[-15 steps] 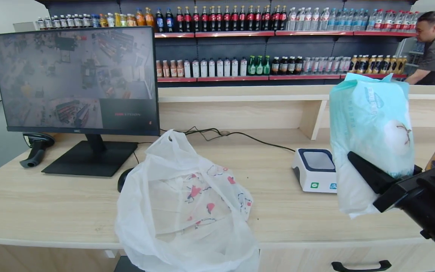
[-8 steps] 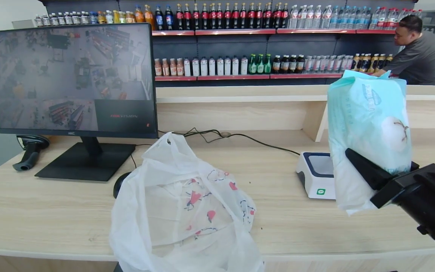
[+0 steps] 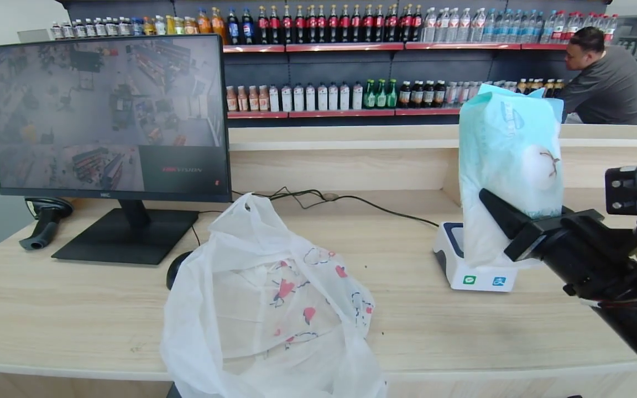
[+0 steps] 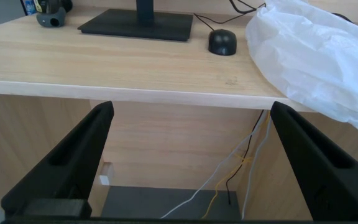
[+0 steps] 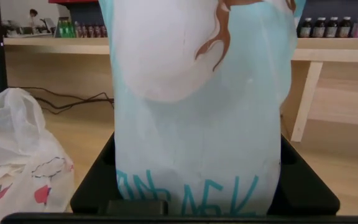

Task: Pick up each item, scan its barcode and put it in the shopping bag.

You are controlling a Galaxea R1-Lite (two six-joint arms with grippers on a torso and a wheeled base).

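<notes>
Head view: right hand (image 3: 509,218) is clamped on the lower half of a pale teal soft plastic-film pack with a white cotton-boll print (image 3: 509,149), one dark finger on each broad face. Pack long axis is near vertical. Its slack lower end hangs over the window of a small white box scanner with a dark blue rim (image 3: 481,276); whether they touch cannot be resolved. Judgement: scan step in hand, bagging not yet done. Thin, crinkled, translucent white shopping bag with red prints (image 3: 269,309) slumps on the pale wood-grain bench (image 3: 75,315), to the robot's left of the scanner and apart from it, so the carry should run leftward. Left hand (image 4: 191,112) sits below the bench's front edge near the bag, fingers spread wide, empty. Film looks slick and compressible; the bag is limp, and its mouth cannot be made out.
</notes>
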